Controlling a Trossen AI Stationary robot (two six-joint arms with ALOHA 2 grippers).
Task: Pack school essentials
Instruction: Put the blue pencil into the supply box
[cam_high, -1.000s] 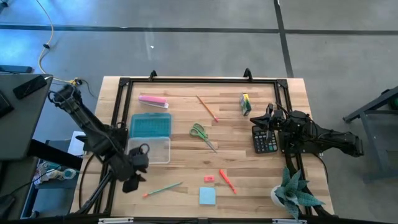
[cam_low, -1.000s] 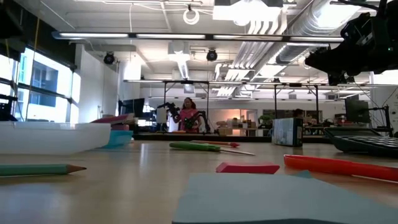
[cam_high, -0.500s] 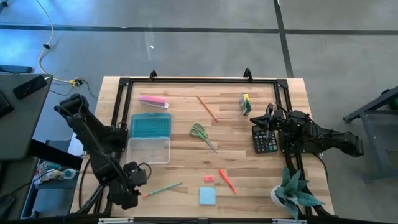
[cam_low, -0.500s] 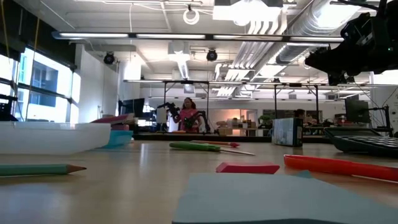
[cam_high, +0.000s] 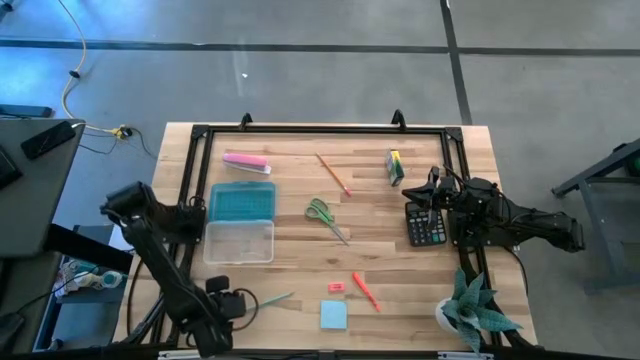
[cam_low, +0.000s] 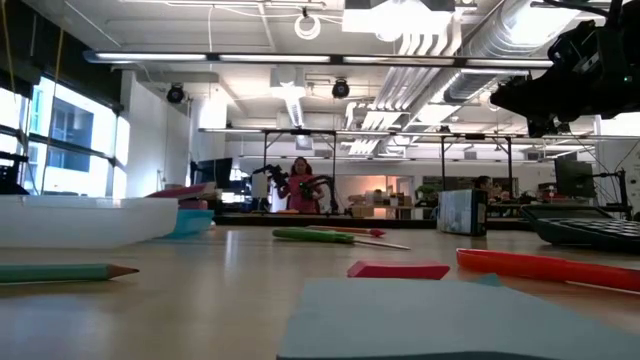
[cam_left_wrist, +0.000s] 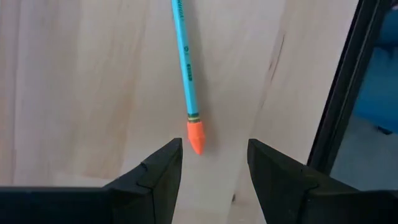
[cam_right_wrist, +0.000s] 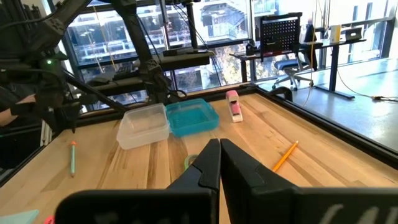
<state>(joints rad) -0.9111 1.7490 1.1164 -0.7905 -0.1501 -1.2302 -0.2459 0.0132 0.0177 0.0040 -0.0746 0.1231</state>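
Swinging down to seven o'clock, the left gripper (cam_left_wrist: 211, 163) now hangs open over the green pencil (cam_left_wrist: 186, 74), ready to grasp. The right gripper (cam_right_wrist: 219, 163) waits closed at three o'clock.

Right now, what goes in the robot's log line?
left hand: open, at green pencil eraser end | right hand: shut, waiting above calculator | nothing packed yet

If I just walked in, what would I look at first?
Probably the left pincer, open at the table's near left corner, right behind the orange eraser end of the green pencil. Next, the teal box and clear lid on the left side, with the green-handled scissors in the middle. The right pincer waits, shut, over the black calculator at the right edge.
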